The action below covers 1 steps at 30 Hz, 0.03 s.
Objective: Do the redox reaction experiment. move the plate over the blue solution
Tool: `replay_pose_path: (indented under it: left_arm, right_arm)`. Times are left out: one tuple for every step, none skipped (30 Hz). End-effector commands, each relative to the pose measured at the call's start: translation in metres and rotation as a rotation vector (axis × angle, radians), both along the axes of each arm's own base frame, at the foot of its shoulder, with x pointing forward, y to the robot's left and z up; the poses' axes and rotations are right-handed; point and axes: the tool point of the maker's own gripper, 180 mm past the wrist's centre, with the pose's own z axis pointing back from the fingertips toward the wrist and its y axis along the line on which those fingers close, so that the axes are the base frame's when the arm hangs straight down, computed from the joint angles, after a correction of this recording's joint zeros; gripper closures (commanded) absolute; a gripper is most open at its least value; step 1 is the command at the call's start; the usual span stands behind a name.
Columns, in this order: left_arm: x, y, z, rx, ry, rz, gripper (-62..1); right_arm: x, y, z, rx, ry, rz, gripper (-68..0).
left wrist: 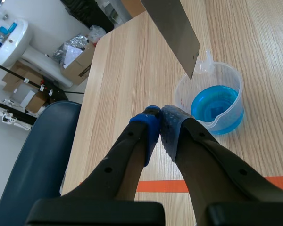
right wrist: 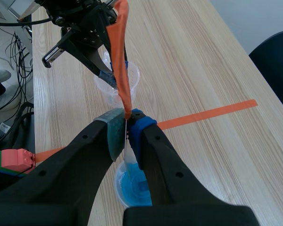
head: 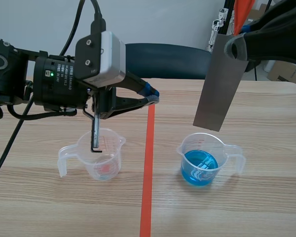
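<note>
A grey metal plate (head: 219, 84) hangs upright from my right gripper (head: 235, 47), which is shut on its top edge at the upper right. Its lower edge sits just above the rim of a clear cup (head: 207, 158) holding blue solution (head: 199, 168). In the right wrist view the plate (right wrist: 120, 56) appears as a thin grey edge pinched in the gripper (right wrist: 128, 120), with the blue solution (right wrist: 132, 188) below. My left gripper (head: 153, 94) is shut on nothing, held above the table left of the tape. From the left wrist, the gripper (left wrist: 160, 120) points toward the plate (left wrist: 172, 28) and cup (left wrist: 212, 96).
A second clear cup (head: 96, 155) with a reddish bit at its bottom stands left of the orange tape line (head: 148, 168). A black L-shaped rod (head: 95, 136) hangs from under the left arm in front of it in the scene view. A dark blue chair (head: 172, 59) stands behind the table.
</note>
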Motion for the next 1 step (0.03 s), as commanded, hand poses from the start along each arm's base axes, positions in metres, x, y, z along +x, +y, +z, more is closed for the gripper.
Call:
replay_pose_path:
  left_arm:
    - [-0.0011,-0.0031,0.0075,-0.025,-0.006,-0.011,-3.6]
  right_arm:
    - [0.0044,0.0000,0.0154,0.030,-0.034,-0.002,-0.4]
